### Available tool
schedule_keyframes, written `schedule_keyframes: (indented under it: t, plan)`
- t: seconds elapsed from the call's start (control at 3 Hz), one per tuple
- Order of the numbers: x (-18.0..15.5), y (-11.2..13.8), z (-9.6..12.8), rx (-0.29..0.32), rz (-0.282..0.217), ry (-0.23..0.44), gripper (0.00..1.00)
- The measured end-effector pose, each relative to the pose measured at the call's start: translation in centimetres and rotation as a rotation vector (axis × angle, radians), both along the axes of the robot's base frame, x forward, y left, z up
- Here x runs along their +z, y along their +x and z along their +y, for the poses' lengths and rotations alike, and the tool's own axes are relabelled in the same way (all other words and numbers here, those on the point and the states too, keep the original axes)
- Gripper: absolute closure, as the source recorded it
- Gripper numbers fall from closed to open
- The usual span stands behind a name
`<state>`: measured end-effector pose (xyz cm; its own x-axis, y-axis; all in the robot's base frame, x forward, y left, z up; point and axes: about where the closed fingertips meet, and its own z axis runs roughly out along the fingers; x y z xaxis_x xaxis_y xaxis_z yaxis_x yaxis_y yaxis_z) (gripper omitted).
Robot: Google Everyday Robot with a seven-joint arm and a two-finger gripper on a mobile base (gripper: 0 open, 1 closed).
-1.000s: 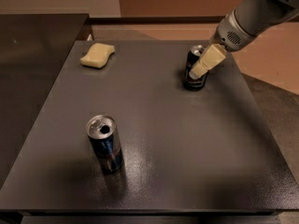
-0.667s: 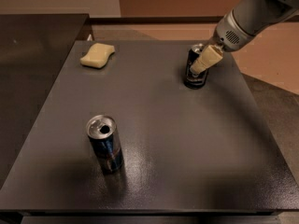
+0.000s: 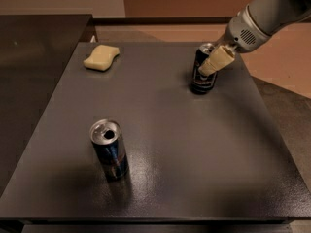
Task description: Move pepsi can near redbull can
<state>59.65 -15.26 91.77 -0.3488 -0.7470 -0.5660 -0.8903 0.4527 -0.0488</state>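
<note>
**Operator:** What has changed since one second ago?

**Technician:** Very little. The gripper [image 3: 209, 68] has risen slightly against the pepsi can [image 3: 201, 80]. Both cans and the sponge hold their earlier positions.

**Operator:** List the items, left to right.

**Technician:** A darker counter [image 3: 34, 57] adjoins the left edge of the dark grey table [image 3: 194, 169]. A pale yellow sponge [image 3: 101, 58] lies flat at the far left of the table. The redbull can [image 3: 110, 149] stands upright at the near left, silver top opened, with the sponge well beyond it. The middle of the table separates it from the pepsi can, which stands at the far right with its base on the surface. The two cans are well apart, on a diagonal across the table.

**Operator:** Where is the gripper?

**Technician:** At the far right, directly at the pepsi can. Its pale cream tip slants down and to the left across the upper right side of the can, covering part of the rim and the wall. The grey arm [image 3: 272, 13] enters from the upper right corner.

**Operator:** What is the gripper's state?

**Technician:** I cannot tell. The part in view overlaps the can, but its opening width is not visible. Whether it has hold of the can is also not visible.

**Operator:** What is the status of the pepsi can?

**Technician:** It is on the table at the far right, not yet near the redbull can.
</note>
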Motion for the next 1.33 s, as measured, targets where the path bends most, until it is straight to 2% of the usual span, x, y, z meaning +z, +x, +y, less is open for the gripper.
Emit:
schedule_keyframes:
  t: [0.33,0.67,1.33]
  plan:
    - [1.7,-2.6,1.5,0.096,-0.024,0.041,1.0]
    - [2.9,-5.9,3.5,0.211,-0.034,0.059,1.0]
    - [3.8,-12.5,7.4,0.41,-0.033,0.033,1.0]
